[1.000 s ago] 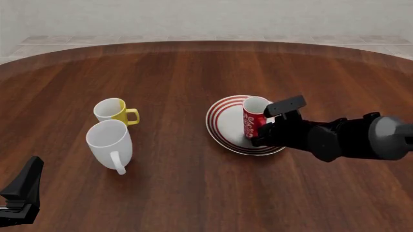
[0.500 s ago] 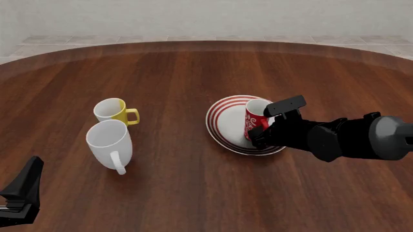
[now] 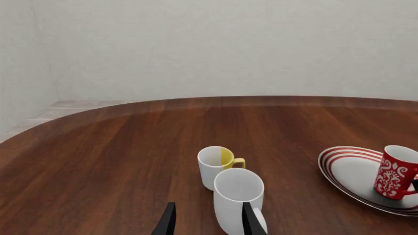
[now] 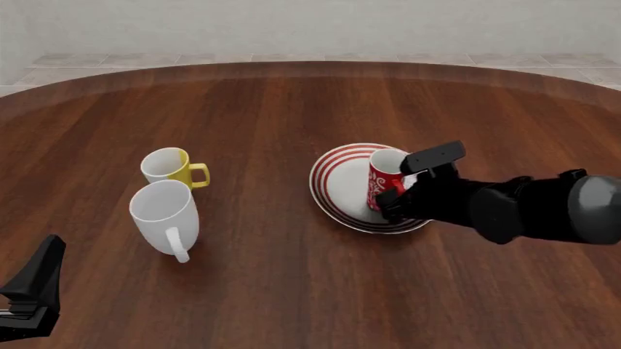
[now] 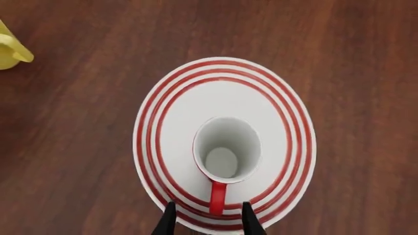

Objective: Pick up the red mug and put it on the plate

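The red mug stands upright on the plate, right of the plate's middle. Seen from above in the right wrist view, the red mug shows its white inside, and its red handle points between my right gripper's fingers. My right gripper is open at the near side of the mug, its fingertips wide of the handle on both sides and not touching it. Open and holding nothing, my left gripper sits low at the near left table edge. From the left wrist view the red mug and plate show at the far right.
A small yellow mug and a larger white mug stand together left of centre, the white one nearer to me with its handle toward the front. The white mug stands just beyond my left gripper.
The red mug has shifted slightly right on the plate, and the right arm has drawn back a little to the right. The left arm has not moved.
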Motion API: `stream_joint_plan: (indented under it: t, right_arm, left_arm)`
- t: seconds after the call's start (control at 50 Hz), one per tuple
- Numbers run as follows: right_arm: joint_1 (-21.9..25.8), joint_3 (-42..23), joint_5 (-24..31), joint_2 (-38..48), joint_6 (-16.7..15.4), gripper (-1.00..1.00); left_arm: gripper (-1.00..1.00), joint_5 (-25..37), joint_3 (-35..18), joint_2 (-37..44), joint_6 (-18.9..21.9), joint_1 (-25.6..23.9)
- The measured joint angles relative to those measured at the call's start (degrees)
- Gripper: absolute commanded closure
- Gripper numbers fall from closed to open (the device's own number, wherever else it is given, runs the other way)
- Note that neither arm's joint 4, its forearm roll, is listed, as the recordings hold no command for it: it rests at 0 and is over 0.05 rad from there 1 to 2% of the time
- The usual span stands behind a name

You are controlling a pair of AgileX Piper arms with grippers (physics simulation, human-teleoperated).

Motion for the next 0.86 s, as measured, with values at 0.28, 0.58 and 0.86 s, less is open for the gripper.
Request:
stream_joint_plan:
  t: [0.28,0.58,0.86]
  right_arm:
    - [-0.1,2.5,5.1,-9.9,-0.1,-1.00]
    - [0.8,4.8,18.0,-29.7,-0.2,-1.00]
    - [-0.3,5.4,32.9,-50.2,0.0,-1.00]
  left_arm:
    - [-1.00,0.0,0.0,0.0,0.0,0.0]
    - [-1.00,0.0,0.0,0.0,0.0,0.0]
    - [-1.00,0.0,0.0,0.0,0.0,0.0]
